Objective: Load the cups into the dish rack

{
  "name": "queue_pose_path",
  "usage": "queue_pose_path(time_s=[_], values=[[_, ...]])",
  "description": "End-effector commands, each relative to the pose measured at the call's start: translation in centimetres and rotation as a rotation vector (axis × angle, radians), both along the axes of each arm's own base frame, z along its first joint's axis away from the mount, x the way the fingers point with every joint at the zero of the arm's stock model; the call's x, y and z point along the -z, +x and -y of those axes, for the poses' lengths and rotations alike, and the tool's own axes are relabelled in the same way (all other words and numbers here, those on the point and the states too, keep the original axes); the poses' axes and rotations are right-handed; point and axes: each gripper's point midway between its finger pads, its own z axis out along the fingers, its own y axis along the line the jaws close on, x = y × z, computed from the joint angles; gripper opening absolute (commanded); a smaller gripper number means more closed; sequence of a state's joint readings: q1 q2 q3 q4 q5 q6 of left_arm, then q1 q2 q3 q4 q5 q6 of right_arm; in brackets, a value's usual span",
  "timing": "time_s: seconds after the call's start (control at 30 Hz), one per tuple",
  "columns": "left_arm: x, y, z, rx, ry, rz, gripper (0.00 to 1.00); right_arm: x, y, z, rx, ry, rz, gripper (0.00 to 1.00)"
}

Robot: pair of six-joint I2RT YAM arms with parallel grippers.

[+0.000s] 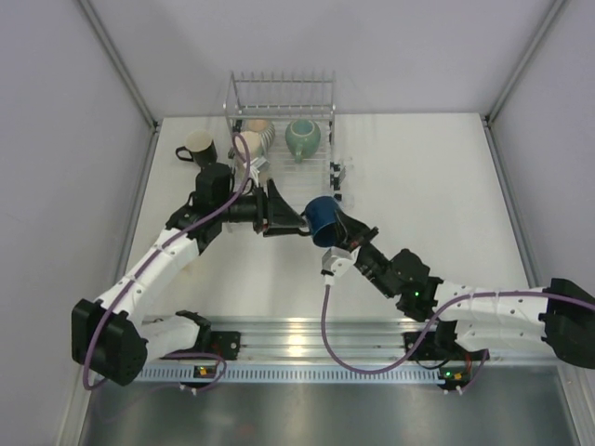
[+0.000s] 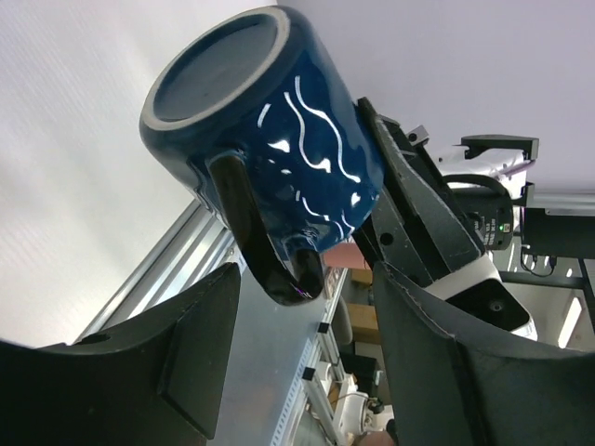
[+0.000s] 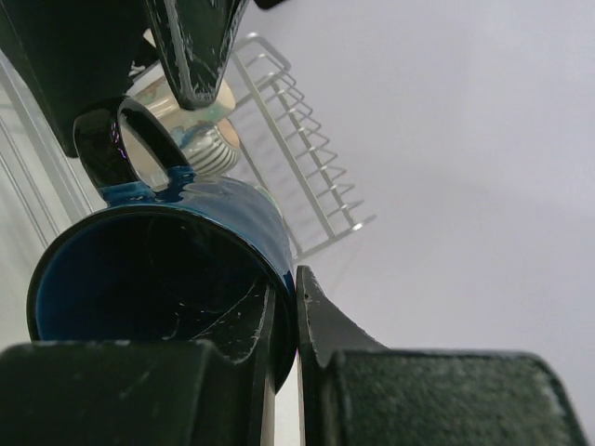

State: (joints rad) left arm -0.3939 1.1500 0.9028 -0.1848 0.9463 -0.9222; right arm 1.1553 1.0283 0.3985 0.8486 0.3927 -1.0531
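Observation:
My right gripper (image 1: 337, 226) is shut on the rim wall of a dark blue cup (image 1: 323, 217), one finger inside and one outside (image 3: 284, 279), holding it above the table in front of the dish rack (image 1: 279, 98). My left gripper (image 1: 299, 224) stands open at the cup's handle (image 2: 253, 232), which hangs just ahead of its spread fingers (image 2: 200, 344) without touching them. In the rack sit a teal-green cup (image 1: 303, 137), a ribbed beige cup (image 1: 262, 128) and a cream cup (image 1: 249, 147). A black cup with cream inside (image 1: 198, 146) stands on the table left of the rack.
The white table (image 1: 428, 186) is walled at the left, back and right. An aluminium rail (image 1: 307, 334) with both arm bases and cables runs along the near edge. My two arms meet at the table's middle, close to the rack's front edge.

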Motion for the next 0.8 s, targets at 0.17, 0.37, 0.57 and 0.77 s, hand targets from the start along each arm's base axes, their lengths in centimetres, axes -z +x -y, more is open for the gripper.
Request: queue_pose_path(time_s=[0.17,0.37,0.57,0.77], values=[[1.1,-2.8,0.5,0.114,-0.029,-0.017,0.64,-5.4,-1.6,-0.7,-0.092,0.072,0.227,0.0],[0.3,-3.4,0.5,0.145,-0.046,-0.006,0.56,-4.4,-2.5,-2.2,-0.162,0.022,0.261,0.0],[1.5,-4.5,0.7,0.189,-0.043,-0.048,0.43,-4.4,-3.0,-2.3,-0.17,0.02,0.295,0.0],[1.7,-4.5,0.8,0.203,-0.042,-0.054,0.35,-3.7,-5.1,-3.4,-0.261,-0.023,0.344,0.0]])
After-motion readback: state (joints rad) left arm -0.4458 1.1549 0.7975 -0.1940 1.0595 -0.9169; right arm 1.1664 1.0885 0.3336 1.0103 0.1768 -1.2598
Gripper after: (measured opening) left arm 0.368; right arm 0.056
